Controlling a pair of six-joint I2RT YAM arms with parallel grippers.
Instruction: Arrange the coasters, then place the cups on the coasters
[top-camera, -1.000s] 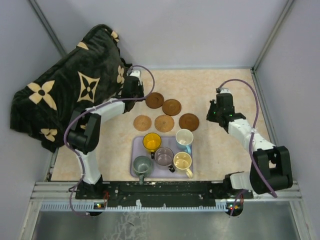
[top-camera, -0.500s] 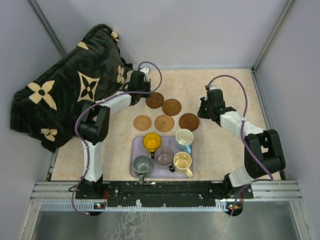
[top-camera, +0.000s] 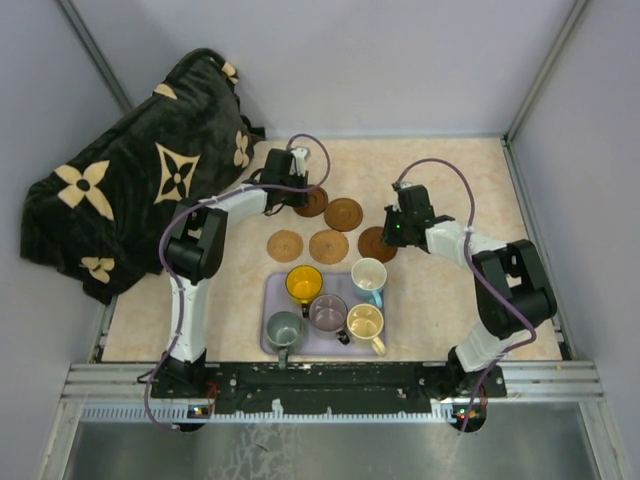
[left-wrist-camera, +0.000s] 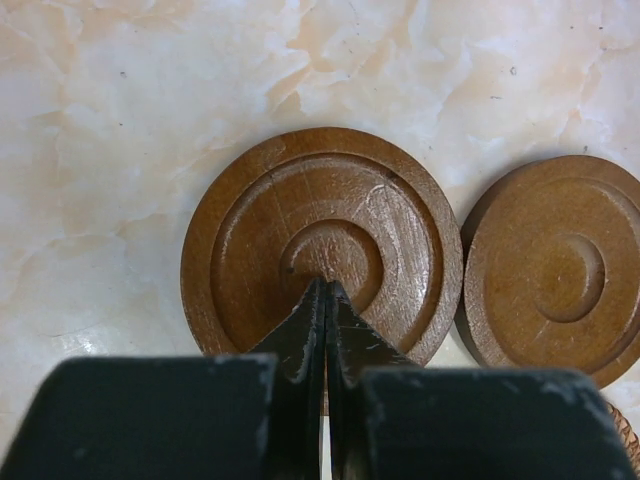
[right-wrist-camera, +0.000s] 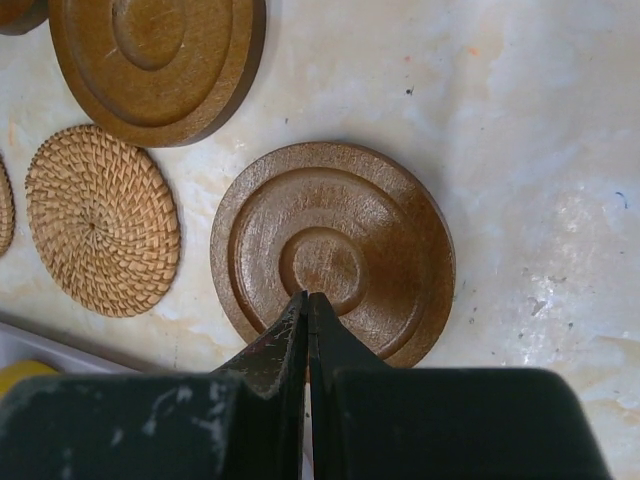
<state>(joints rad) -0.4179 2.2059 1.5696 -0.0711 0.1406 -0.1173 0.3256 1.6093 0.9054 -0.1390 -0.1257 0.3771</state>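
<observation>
My left gripper (left-wrist-camera: 325, 288) is pinched tight shut with nothing in it, and its tips sit over the middle of a dark brown coaster (left-wrist-camera: 390, 230). I cannot tell if they touch it. A second dark brown coaster (left-wrist-camera: 555, 265) lies just beside it at 3 o'clock. My right gripper (right-wrist-camera: 307, 298) is pinched shut too, holding nothing, with its tips over a third dark brown coaster (right-wrist-camera: 380, 250). From that one, a woven tan coaster (right-wrist-camera: 100, 220) lies at 9 o'clock. Seen from above, a second tan coaster (top-camera: 285, 245) lies at 9 o'clock from the woven one. All five cups sit on the lavender tray (top-camera: 272, 300), at 6 o'clock from the coasters: the yellow-orange cup (top-camera: 304, 283), the white and blue cup (top-camera: 369, 274), the mauve cup (top-camera: 328, 312), the grey-green cup (top-camera: 284, 328) and the cream cup (top-camera: 365, 322). A dark flowered blanket (top-camera: 130, 180) lies at 10 o'clock from the tray.
</observation>
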